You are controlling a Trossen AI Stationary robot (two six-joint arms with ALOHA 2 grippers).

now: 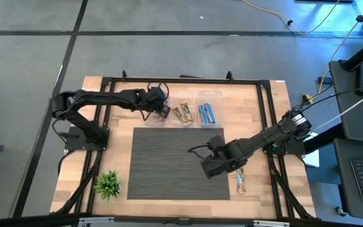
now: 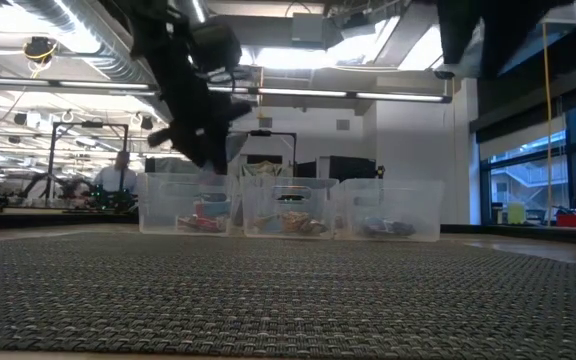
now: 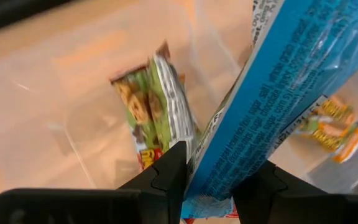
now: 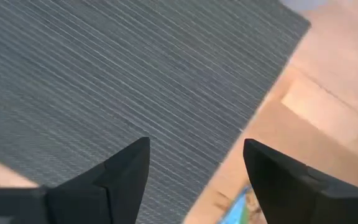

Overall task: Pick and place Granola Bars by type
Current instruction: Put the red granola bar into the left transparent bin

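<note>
My left gripper [image 1: 161, 108] hangs over the leftmost of three clear bins [image 1: 156, 118] at the table's far side, shut on a blue-wrapped granola bar [image 3: 291, 81]. Below it in that bin lies a green-and-red multicoloured bar [image 3: 154, 115]. The middle bin holds tan-gold bars [image 1: 182, 113] and the right bin holds blue bars [image 1: 207, 113]. My right gripper [image 1: 214, 162] is open and empty, well above the dark mat's right edge [image 4: 241, 118]. One more wrapped bar [image 1: 240, 181] lies flat on the wood beside it. My left gripper pinches the blue bar between its two fingers [image 3: 166, 174] near one end of the wrapper [image 3: 213, 180]. The rest of the bar sticks out forward past the fingertips. The bar is lifted clear, above the leftmost bin's open top.
A dark woven mat [image 1: 169, 164] covers the table's middle. A small green plant [image 1: 108, 183] stands at the near left corner. A black frame rail [image 1: 181, 81] runs around the wooden table top. The three bins [image 2: 288, 208] stand side by side along the mat's far edge.
</note>
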